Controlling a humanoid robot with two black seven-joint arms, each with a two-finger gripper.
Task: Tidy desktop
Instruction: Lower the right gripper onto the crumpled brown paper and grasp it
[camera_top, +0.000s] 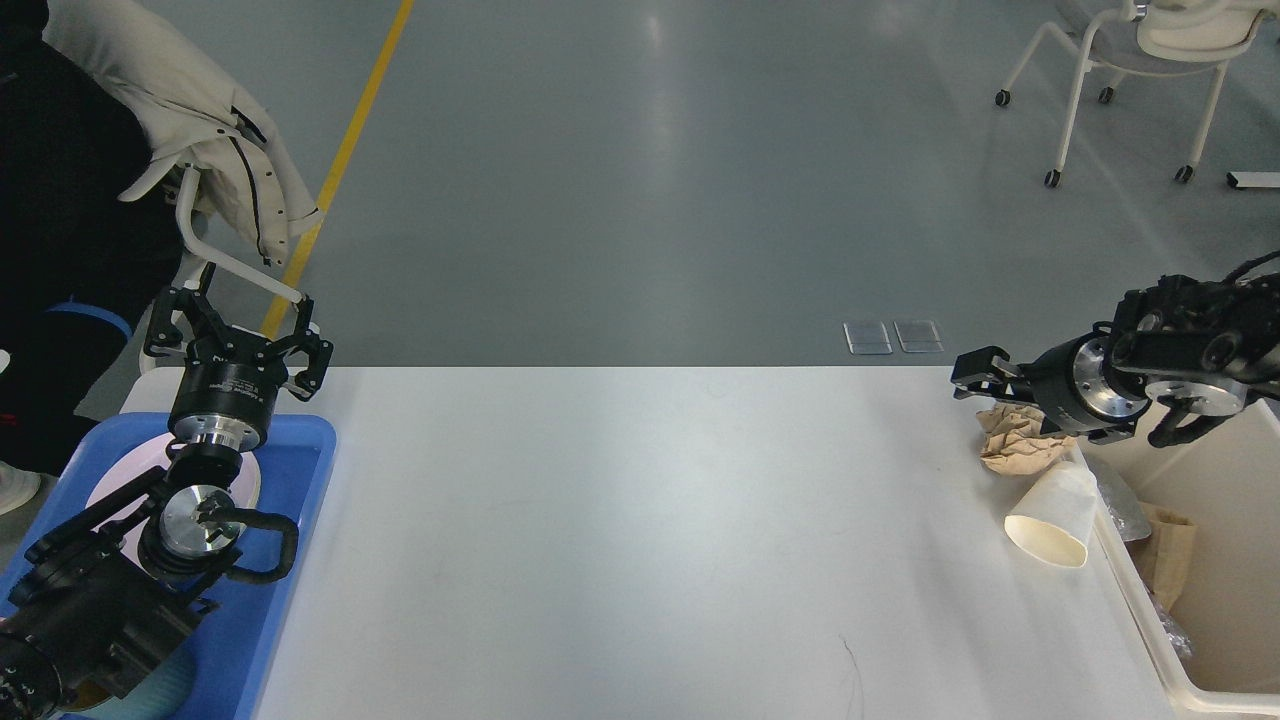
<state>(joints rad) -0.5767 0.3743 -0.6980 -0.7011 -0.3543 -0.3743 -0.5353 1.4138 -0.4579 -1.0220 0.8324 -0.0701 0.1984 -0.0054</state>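
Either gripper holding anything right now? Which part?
Left gripper is open over the blue tray, holding nothing. Right gripper sits above the crumpled paper; it's open too, holding nothing.

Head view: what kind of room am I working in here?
Probably an open workshop or lab hall, not a home: a bare grey floor with a yellow lane line, rolling chairs, and one white desktop.

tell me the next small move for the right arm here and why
Probably lower the right gripper onto the crumpled brown paper ball and close the fingers on it. The gripper hovers just above the ball's far edge, holding nothing, and the ball lies on the large white desktop beside the cream rectangular bin, next to the tipped white paper cup.
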